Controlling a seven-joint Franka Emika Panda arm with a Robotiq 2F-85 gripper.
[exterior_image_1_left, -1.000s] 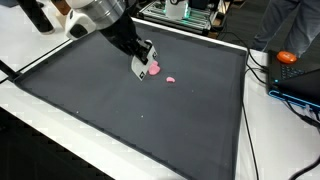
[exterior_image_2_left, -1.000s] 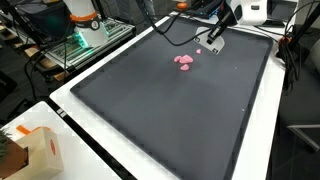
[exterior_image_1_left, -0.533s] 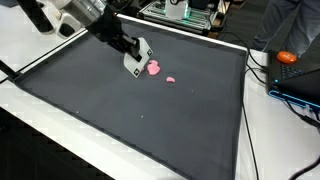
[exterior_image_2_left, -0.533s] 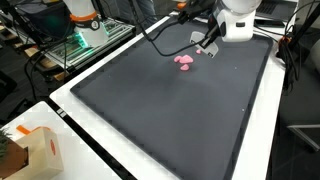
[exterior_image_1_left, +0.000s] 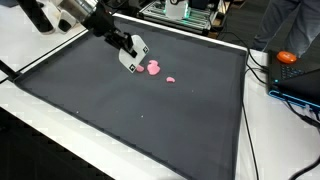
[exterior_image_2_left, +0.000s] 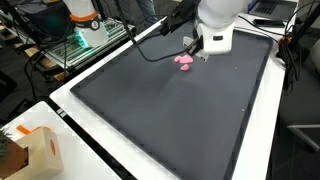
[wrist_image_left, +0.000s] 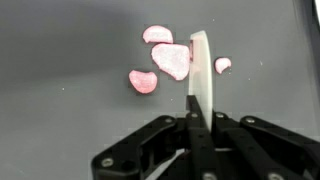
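Observation:
Several small pink pieces (wrist_image_left: 171, 60) lie close together on the dark mat (wrist_image_left: 60, 120). They show in both exterior views (exterior_image_1_left: 153, 68) (exterior_image_2_left: 184, 61). My gripper (wrist_image_left: 193, 120) is shut on a thin white flat blade (wrist_image_left: 200, 70) that sticks out past the fingertips. In the wrist view the blade's tip lies beside the largest pink piece, with one small pink bit (wrist_image_left: 222, 65) on its other side. In an exterior view the gripper (exterior_image_1_left: 130, 55) hovers just beside the pink pieces at the far part of the mat. In an exterior view the arm (exterior_image_2_left: 215, 25) hides part of the gripper.
The dark mat (exterior_image_1_left: 150, 120) covers most of a white table (exterior_image_1_left: 40, 130). An orange object (exterior_image_1_left: 287, 57) and cables lie past one side edge. A cardboard box (exterior_image_2_left: 30, 150) stands at a table corner, and a black cable (exterior_image_2_left: 150, 45) trails over the mat.
The gripper with the white blade has drawn back a little from the pink pieces towards the mat's edge. The pink pieces lie where they were.

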